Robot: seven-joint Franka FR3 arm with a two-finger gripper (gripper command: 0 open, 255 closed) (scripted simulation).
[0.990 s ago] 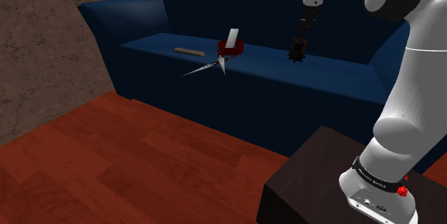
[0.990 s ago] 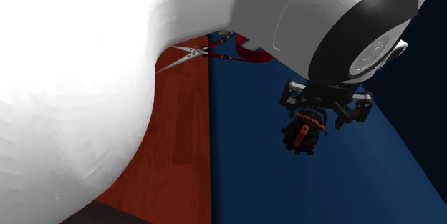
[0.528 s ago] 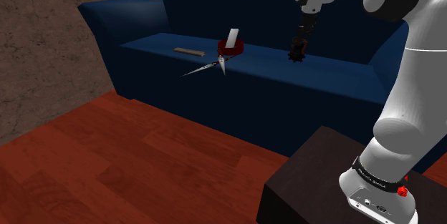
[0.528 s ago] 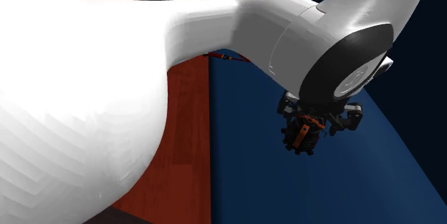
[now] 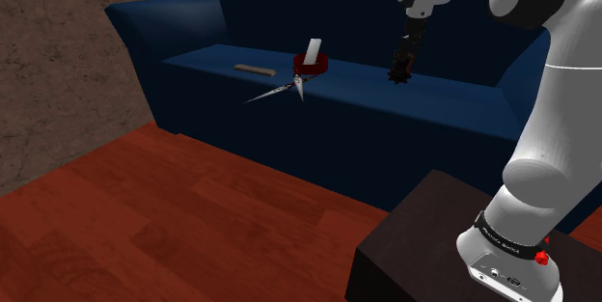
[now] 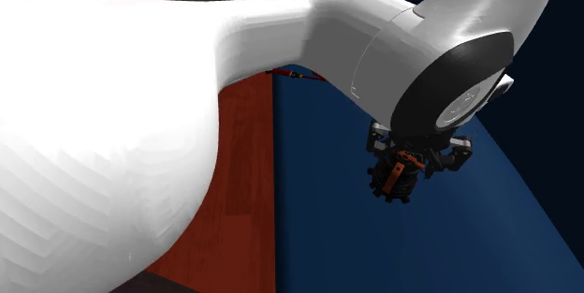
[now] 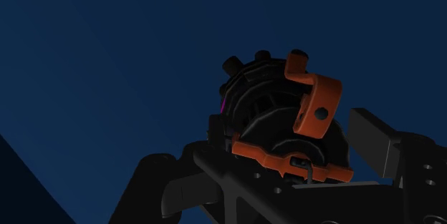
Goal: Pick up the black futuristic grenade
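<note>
The black grenade (image 5: 397,76) with orange clips stands on the dark blue sofa seat (image 5: 222,64), toward the shoulder view's right. My black gripper (image 5: 401,62) comes down on it from above. In the wrist view the grenade (image 7: 268,112) sits between the two fingers (image 7: 383,144), which do not yet press against its sides. My gripper (image 7: 286,144) is still open around it. In the second exterior view the grenade (image 6: 394,178) shows under the hand (image 6: 416,151), still resting on the cushion, with the white arm covering much of the scene.
Further along the seat lie a pair of scissors (image 5: 280,91), a red ring-shaped holder with a white card (image 5: 311,60) and a small brown bar (image 5: 253,68). The sofa back rises behind. Red-brown wooden floor (image 5: 145,213) lies in front; my dark stand (image 5: 424,242) is at lower right.
The arm came down over the grenade, then stopped. The fingers, apart before, have not yet drawn in against the grenade's sides. The grenade has not left the seat.
</note>
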